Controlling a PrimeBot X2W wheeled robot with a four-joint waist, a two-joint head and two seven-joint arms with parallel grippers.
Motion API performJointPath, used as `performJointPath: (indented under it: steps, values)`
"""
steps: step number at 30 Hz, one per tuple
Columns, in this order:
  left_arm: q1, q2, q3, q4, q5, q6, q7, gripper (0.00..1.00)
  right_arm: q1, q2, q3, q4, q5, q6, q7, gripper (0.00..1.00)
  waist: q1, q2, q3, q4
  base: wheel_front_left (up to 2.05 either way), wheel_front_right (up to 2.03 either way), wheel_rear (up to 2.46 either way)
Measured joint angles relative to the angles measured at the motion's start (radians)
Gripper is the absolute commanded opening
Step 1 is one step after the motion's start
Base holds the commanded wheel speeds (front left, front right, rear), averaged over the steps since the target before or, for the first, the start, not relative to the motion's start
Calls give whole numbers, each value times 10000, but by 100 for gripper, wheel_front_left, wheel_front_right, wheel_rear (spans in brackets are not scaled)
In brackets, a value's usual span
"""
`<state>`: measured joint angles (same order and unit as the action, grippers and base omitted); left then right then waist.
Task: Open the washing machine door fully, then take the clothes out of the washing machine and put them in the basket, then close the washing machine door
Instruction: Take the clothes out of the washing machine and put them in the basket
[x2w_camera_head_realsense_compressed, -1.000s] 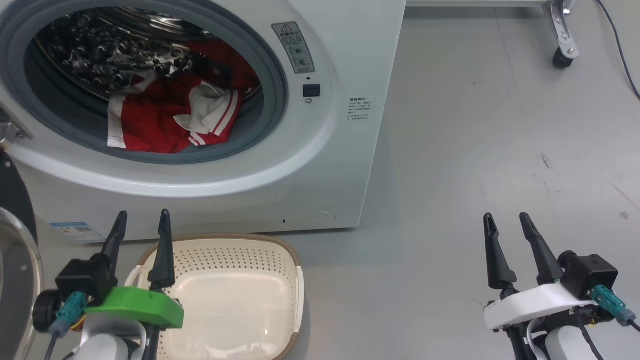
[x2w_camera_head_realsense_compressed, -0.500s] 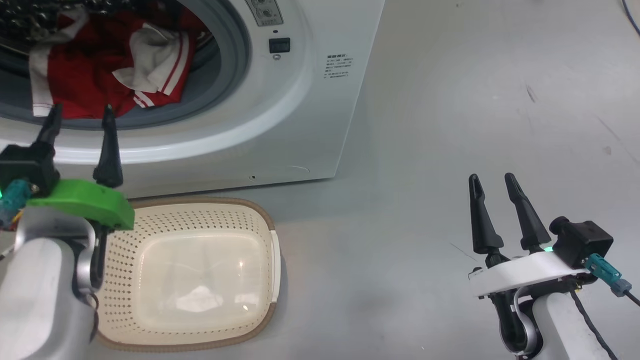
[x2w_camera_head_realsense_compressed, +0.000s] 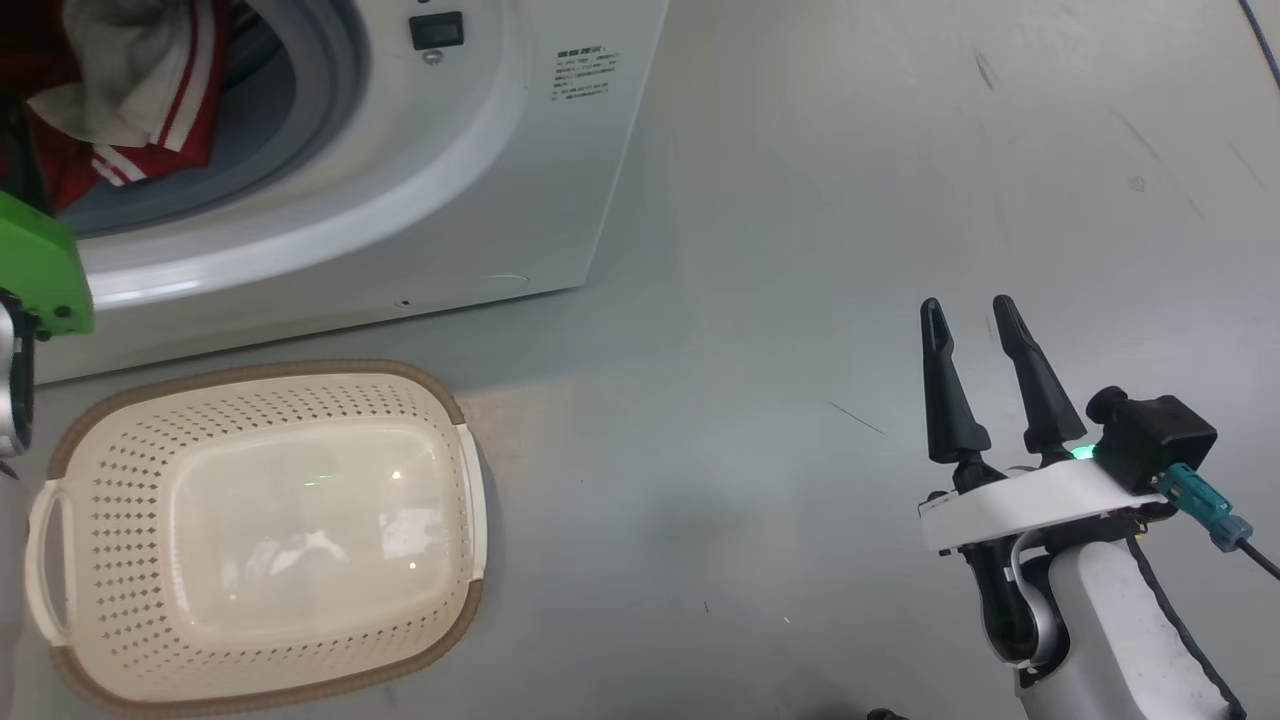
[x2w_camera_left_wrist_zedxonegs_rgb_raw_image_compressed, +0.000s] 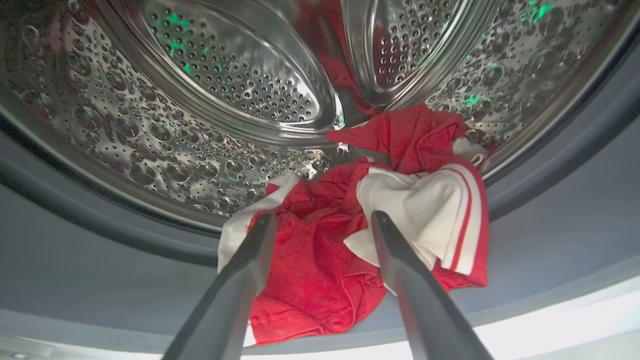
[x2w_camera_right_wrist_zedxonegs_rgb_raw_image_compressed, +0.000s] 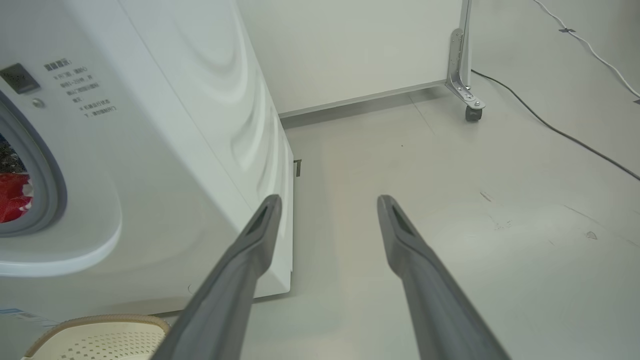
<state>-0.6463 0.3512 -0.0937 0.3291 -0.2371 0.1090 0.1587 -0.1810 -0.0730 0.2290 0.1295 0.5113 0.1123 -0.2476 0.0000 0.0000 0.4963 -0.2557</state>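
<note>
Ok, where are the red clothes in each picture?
Head view: clothes in the top left corner.
Left wrist view: clothes in the middle, lower half.
Right wrist view: clothes as a red sliver at the left edge.
Shared landmark: the grey ring around them.

1. The right gripper (x2w_camera_head_realsense_compressed: 968, 304) carried two long black fingers (x2w_camera_head_realsense_compressed: 945, 400), tapered to slotted tips.
2. A white curved plate (x2w_camera_head_realsense_compressed: 1010, 500) sat at their base, beside a small glowing green light (x2w_camera_head_realsense_compressed: 1080, 453).
3. A black camera block (x2w_camera_head_realsense_compressed: 1150, 440) bore a teal connector (x2w_camera_head_realsense_compressed: 1195, 495) and a dark cable (x2w_camera_head_realsense_compressed: 1255, 555).
4. The right forearm (x2w_camera_head_realsense_compressed: 1110, 630) was pale grey.
5. The left gripper (x2w_camera_left_wrist_zedxonegs_rgb_raw_image_compressed: 324, 216) had a bright green plate (x2w_camera_head_realsense_compressed: 35, 265); its fingers looked dark grey up close.
</note>
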Motion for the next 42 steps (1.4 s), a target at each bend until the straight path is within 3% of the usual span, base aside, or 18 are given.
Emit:
performJointPath:
  steps: [18,40,41,42]
  values:
    - [-1896,1012,523,2197,1035,52,1898,100,-427,117,15,88,-219,40,0,100,1,0,1010,-917,0,0,0]
    - [-3002,821,963,3783,1601,90,2380,100,-581,240,96,253,-207,96,0,100,1,0,1322,-1133,0,0,0]
    - [-3061,792,1007,3829,1601,90,2399,93,-581,240,94,261,-207,96,0,100,1,0,1331,-1134,0,0,0]
    - [-3105,765,1039,3866,1603,90,2405,58,-582,242,96,267,-207,96,0,100,1,0,1338,-1133,0,0,0]
